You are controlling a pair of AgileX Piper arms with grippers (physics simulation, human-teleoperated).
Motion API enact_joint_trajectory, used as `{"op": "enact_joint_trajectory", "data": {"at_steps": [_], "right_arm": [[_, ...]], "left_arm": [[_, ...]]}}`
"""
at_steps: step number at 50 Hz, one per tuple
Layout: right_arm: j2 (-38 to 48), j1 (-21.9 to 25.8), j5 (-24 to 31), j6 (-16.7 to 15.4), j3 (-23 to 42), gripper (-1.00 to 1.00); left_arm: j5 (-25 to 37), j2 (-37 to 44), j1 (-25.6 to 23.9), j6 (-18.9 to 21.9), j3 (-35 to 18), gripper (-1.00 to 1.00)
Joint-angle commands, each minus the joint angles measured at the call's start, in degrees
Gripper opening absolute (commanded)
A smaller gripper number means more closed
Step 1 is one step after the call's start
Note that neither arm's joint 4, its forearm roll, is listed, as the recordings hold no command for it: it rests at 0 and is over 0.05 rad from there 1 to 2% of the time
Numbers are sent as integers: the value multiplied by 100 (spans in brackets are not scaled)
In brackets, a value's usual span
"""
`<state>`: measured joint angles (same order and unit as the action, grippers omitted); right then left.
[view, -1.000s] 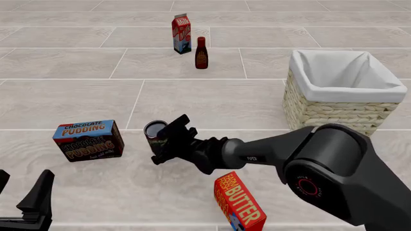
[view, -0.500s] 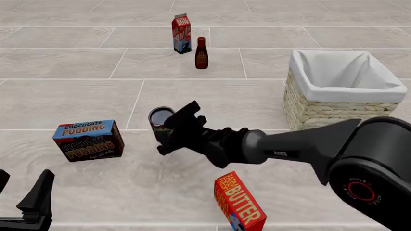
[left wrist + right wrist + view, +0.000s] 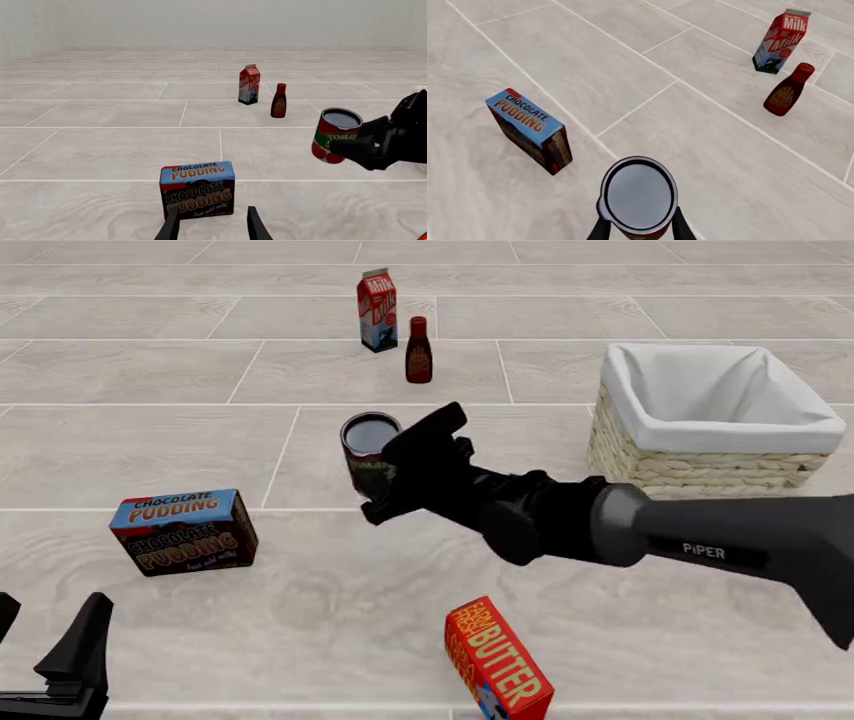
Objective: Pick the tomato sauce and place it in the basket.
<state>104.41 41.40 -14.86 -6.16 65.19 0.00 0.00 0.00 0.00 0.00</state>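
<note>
At the near left corner of the table the left end effector (image 3: 54, 670) sits low, its dark fingers spread apart with nothing between them. Near the near edge, right of centre, a red and orange butter box (image 3: 497, 662) stands tilted. Toward the left edge sits a chocolate pudding box (image 3: 183, 531), blue on top with dark sides, resting on the table.

The table (image 3: 160, 440) is a pale grey-beige surface with a faint wood grain, crossed by thin white lines that split it into large rectangular panels like tiles. In the left wrist view it runs back to a plain, pale wall (image 3: 200, 22) with a faint vertical texture; nothing else of the room shows.

Around the middle, the right arm reaches in from the right, and the right end effector (image 3: 387, 468) is clamped on the tomato sauce (image 3: 370, 445), a finger on either side of the can. The left wrist view shows the can clear of the table, roughly upright, red label with a green band and a dark top. In the right wrist view its round dark lid fills the gap between the fingers (image 3: 602, 229).

By the right edge stands the basket (image 3: 707, 430), pale wicker with a white lining folded over its rim, well apart from the can.

Toward the far edge, a dark red-brown bottle (image 3: 419, 350) stands upright, with a milk carton (image 3: 378, 310) just behind it to the left.
</note>
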Motion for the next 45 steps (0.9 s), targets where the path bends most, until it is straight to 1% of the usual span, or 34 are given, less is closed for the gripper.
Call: {"op": "enact_joint_trajectory", "data": {"at_steps": [1,12,27,45], "right_arm": [[-498,-159,79,30,-214,-100],[-915,-363,235,-61,-324,-100],[-1196,-631,514,-250,-252,-100],[-1423,-920,669,-279,-224,-100]], "left_arm": [[0,0,0,0,0,100],[0,0,0,0,0,100],[0,0,0,0,0,100],[0,0,0,0,0,100]]}}
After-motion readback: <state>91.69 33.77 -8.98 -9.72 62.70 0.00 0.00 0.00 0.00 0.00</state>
